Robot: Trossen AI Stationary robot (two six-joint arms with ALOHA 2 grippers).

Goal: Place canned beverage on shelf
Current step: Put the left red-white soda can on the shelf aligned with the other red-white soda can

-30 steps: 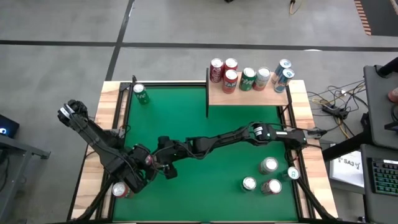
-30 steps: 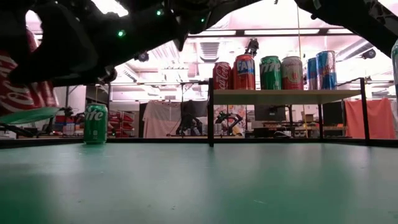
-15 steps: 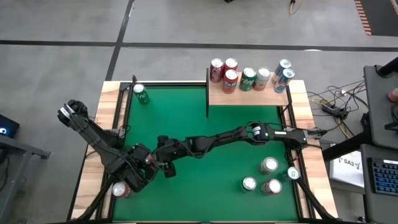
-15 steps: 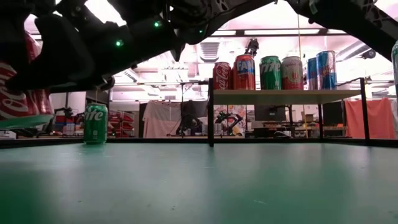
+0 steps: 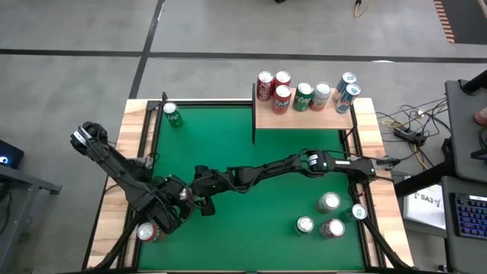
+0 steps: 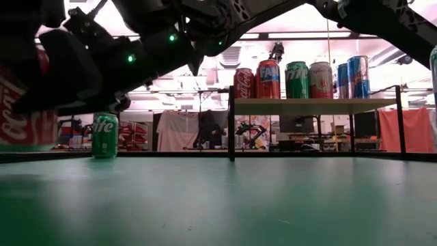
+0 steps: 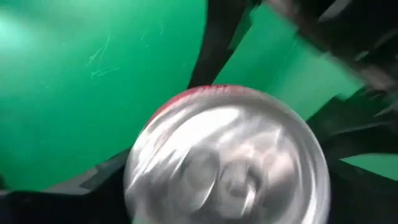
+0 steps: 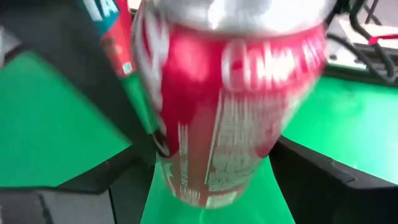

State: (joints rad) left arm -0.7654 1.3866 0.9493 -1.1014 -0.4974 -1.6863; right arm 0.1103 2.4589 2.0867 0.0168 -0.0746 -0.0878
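A red Coca-Cola can [image 5: 183,195] hangs between my two grippers over the near left of the green table. It shows large in the low view [image 6: 20,116], its bottom above the felt. My left gripper [image 5: 176,204] is above it, opening, and looks down on its silver top [image 7: 227,162]. My right gripper [image 5: 195,196] reaches in from the table's right, closed on the can's lower body [image 8: 217,168]. The light-wood shelf [image 5: 304,120] at the far right holds several cans. My left gripper is releasing the can from above, its fingers pointing down along the can's upper sides [image 7: 134,180]. The can stands upright, lifted clear of the table. My right gripper comes level from the table's right, its fingers against the can's lower sides.
A green Sprite can [image 5: 173,115] stands at the far left corner. Another red can [image 5: 147,232] stands near the left front corner. Several cans [image 5: 327,213] stand at the near right. A black shelf post [image 6: 231,123] rises mid-table at the far side.
The Coca-Cola can has come down a little toward the table and slightly toward the near left, staying upright and clear of the felt. My left gripper has gone the same way with it.
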